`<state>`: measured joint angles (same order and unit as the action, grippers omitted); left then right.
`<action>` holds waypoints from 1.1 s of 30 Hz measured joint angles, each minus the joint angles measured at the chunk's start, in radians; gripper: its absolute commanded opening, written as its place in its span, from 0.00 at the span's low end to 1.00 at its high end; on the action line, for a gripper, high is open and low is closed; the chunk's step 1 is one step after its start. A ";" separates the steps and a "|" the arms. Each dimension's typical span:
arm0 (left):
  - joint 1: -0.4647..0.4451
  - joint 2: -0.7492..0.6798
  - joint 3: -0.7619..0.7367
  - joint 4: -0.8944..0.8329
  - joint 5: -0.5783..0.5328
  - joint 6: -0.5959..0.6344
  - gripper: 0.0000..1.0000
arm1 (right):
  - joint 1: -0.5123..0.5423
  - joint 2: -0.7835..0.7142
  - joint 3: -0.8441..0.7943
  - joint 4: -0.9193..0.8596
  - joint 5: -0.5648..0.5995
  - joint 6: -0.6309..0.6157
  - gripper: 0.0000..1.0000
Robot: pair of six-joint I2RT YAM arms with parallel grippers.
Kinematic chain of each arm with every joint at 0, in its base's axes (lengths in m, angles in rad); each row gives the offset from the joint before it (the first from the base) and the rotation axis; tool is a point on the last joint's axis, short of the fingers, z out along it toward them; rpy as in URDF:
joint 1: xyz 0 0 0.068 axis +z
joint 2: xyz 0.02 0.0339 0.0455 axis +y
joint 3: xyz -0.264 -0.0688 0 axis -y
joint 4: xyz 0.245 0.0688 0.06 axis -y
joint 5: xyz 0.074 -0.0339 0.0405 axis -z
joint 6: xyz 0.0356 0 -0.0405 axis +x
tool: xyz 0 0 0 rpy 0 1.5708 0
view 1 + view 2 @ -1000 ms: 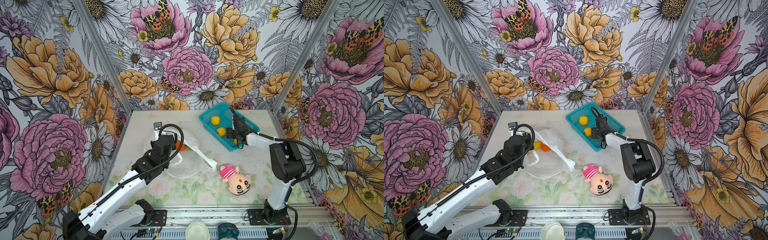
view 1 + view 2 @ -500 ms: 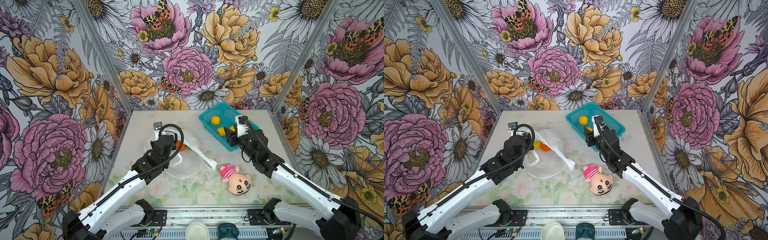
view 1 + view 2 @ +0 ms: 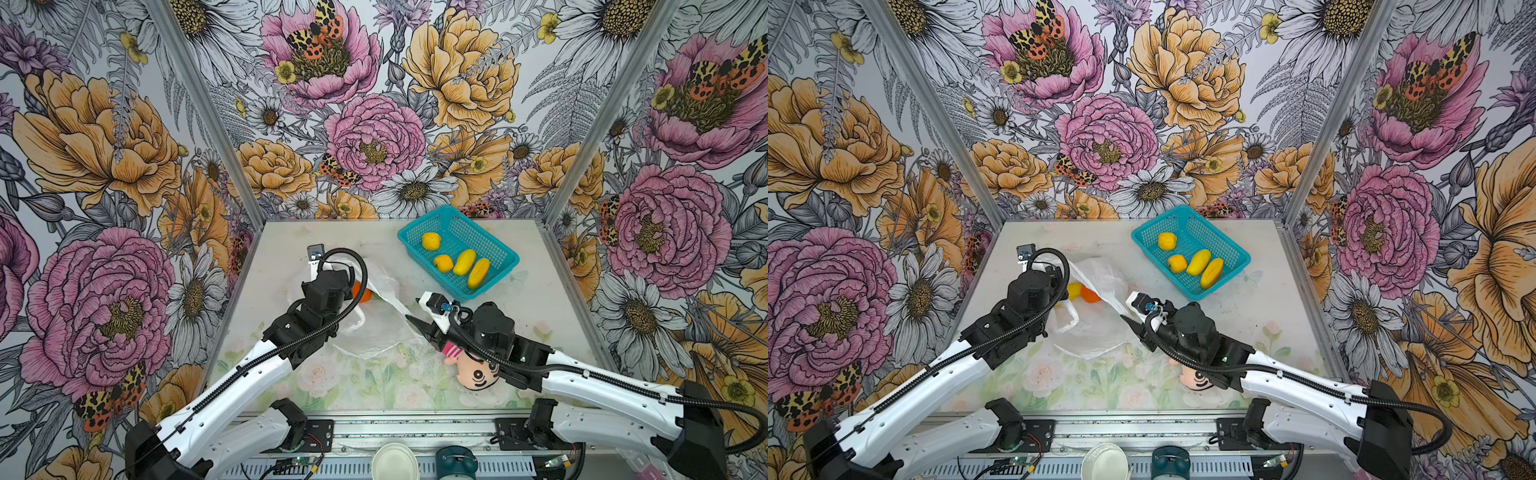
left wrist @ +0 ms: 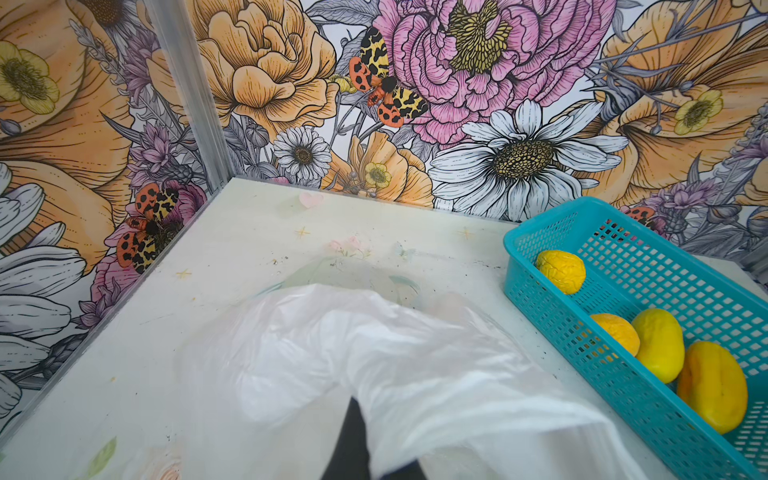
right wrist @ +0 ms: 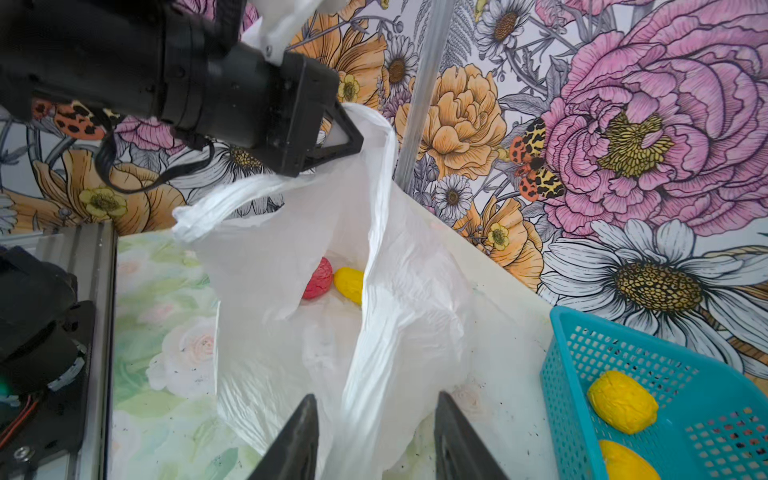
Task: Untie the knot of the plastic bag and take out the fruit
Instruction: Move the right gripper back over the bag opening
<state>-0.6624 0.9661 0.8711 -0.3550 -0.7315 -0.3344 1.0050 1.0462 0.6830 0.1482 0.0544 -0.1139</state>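
Right wrist view, left gripper (image 5: pixel 354 140): jaws pressed together, clamped on the upper edge of the plastic bag (image 5: pixel 270 270), holding the film up above the table (image 5: pixel 166 291).
Right wrist view, right gripper (image 5: pixel 374 440): fingers (image 5: pixel 297 436) stand apart with a twisted strand of the bag running between them. Contact with either finger cannot be told.
Right wrist view, bag contents: mouth open. A reddish fruit (image 5: pixel 318 277) and a yellow fruit (image 5: pixel 350 284) lie touching on the bag floor.
Right wrist view, teal basket (image 5: pixel 552 374): near the bag, with yellow fruit inside.
Left wrist view, left gripper: only a dark finger (image 4: pixel 349 444) shows, with bag film draped over it.
Left wrist view, plastic bag (image 4: pixel 415 365): held up above the table beside the basket (image 4: pixel 552 332).
Top views, plastic bag (image 3: pixel 374 332) (image 3: pixel 1096 332): on the left half of the table, between the two arms.
Top views, left gripper: over the bag, its tips hidden beneath the wrist.
Top views, right gripper (image 3: pixel 409 320) (image 3: pixel 1126 319): at the bag's edge on the basket side, with a strand of film reaching its tips.
Top views, fruit in bag: an orange fruit (image 3: pixel 365 294) shows in both. In a top view the yellow fruit (image 3: pixel 1074 291) lies just beside it.
Top views, basket (image 3: pixel 483 232) (image 3: pixel 1217 232): rear right of the table, holding four yellow fruits (image 3: pixel 464 262), two round and two elongated.
Top views, plush doll (image 3: pixel 473 374): at the front, partly under the right arm.
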 measured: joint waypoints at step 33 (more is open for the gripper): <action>0.000 -0.005 0.000 0.000 0.004 0.000 0.00 | 0.145 0.013 0.039 0.025 0.127 -0.098 0.38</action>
<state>-0.6624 0.9611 0.8707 -0.3553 -0.7273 -0.3344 1.1496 1.0592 0.7223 0.1734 0.1814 -0.2123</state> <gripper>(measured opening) 0.050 0.380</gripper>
